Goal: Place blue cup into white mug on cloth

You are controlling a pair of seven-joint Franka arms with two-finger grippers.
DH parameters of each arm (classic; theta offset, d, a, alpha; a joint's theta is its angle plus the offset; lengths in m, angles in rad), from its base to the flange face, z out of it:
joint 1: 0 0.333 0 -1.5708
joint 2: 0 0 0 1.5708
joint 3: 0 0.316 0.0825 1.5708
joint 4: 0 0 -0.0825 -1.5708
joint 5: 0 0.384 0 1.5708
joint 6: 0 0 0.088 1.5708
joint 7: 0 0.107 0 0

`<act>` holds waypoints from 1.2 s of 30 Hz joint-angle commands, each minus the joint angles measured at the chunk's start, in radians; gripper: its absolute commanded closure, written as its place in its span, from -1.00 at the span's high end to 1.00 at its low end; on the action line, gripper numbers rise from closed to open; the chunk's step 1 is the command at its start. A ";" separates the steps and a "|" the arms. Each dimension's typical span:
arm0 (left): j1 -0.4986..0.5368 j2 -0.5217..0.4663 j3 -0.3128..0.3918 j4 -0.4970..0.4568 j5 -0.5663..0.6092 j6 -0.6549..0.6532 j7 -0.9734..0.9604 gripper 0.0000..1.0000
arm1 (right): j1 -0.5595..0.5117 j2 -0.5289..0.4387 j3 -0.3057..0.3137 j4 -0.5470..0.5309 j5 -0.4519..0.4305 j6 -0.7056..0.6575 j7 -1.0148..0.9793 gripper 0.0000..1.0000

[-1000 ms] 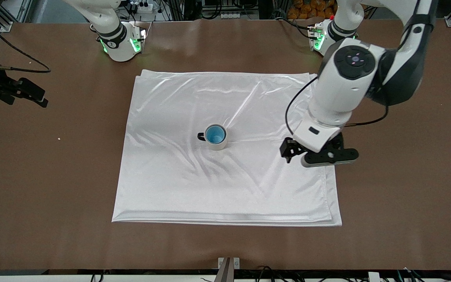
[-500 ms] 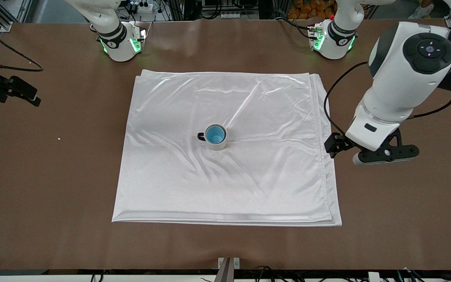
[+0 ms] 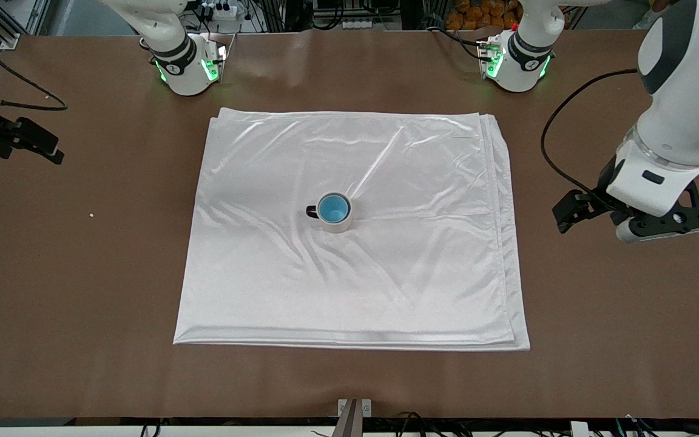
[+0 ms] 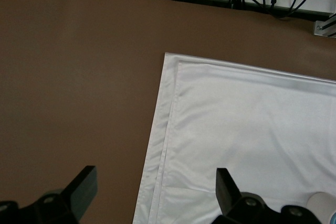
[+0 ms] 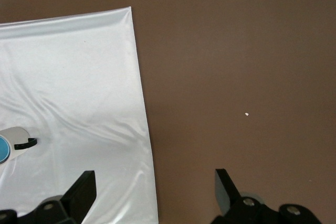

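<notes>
The white mug [image 3: 338, 223] stands upright near the middle of the cloth [image 3: 386, 285], its black handle toward the right arm's end. The blue cup [image 3: 333, 209] sits inside it, only its blue interior showing. My left gripper [image 3: 672, 223] hangs open and empty over bare table off the cloth's edge at the left arm's end. In the left wrist view its fingers [image 4: 79, 187] straddle the cloth's layered edge [image 4: 163, 145]. My right gripper [image 5: 155, 190] is open and empty over the table at the right arm's end; its view shows the mug [image 5: 13, 136] well away.
The brown table [image 3: 82, 273] surrounds the cloth on all sides. Both arm bases [image 3: 189, 67] stand along the table's edge farthest from the front camera. A small white speck [image 3: 91, 214] lies on the table toward the right arm's end.
My left arm has swung off the cloth toward its own end of the table, staying open. The right gripper has shifted only slightly. The mug and cup have not moved.
</notes>
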State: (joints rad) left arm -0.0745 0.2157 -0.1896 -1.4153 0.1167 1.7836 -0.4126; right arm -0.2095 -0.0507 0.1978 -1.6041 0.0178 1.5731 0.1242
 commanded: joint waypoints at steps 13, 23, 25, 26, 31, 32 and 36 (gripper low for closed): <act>0.090 -0.033 -0.019 -0.022 -0.051 -0.056 0.161 1.00 | 0.081 -0.011 -0.092 0.000 0.005 -0.008 -0.001 1.00; 0.125 -0.036 -0.037 -0.020 -0.051 -0.058 0.169 1.00 | 0.113 -0.011 -0.129 0.000 -0.010 -0.010 0.003 1.00; 0.139 -0.036 -0.059 -0.020 -0.051 -0.056 0.169 1.00 | 0.111 -0.011 -0.129 -0.002 -0.010 -0.010 0.003 1.00; 0.140 -0.038 -0.062 -0.020 -0.051 -0.058 0.167 1.00 | 0.110 -0.011 -0.129 -0.002 -0.010 -0.010 0.003 1.00; 0.142 -0.039 -0.064 -0.022 -0.051 -0.056 0.161 1.00 | 0.111 -0.011 -0.126 -0.002 -0.010 -0.011 0.008 1.00; 0.142 -0.039 -0.064 -0.022 -0.051 -0.056 0.160 1.00 | 0.113 -0.009 -0.124 -0.002 -0.010 -0.010 0.009 1.00; 0.137 -0.051 -0.064 -0.024 -0.051 -0.056 0.160 1.00 | 0.114 -0.011 -0.120 0.000 -0.010 -0.010 0.011 1.00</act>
State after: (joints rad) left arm 0.0489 0.2020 -0.2404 -1.4167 0.0864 1.7386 -0.2726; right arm -0.1066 -0.0507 0.0798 -1.6041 0.0155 1.5720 0.1242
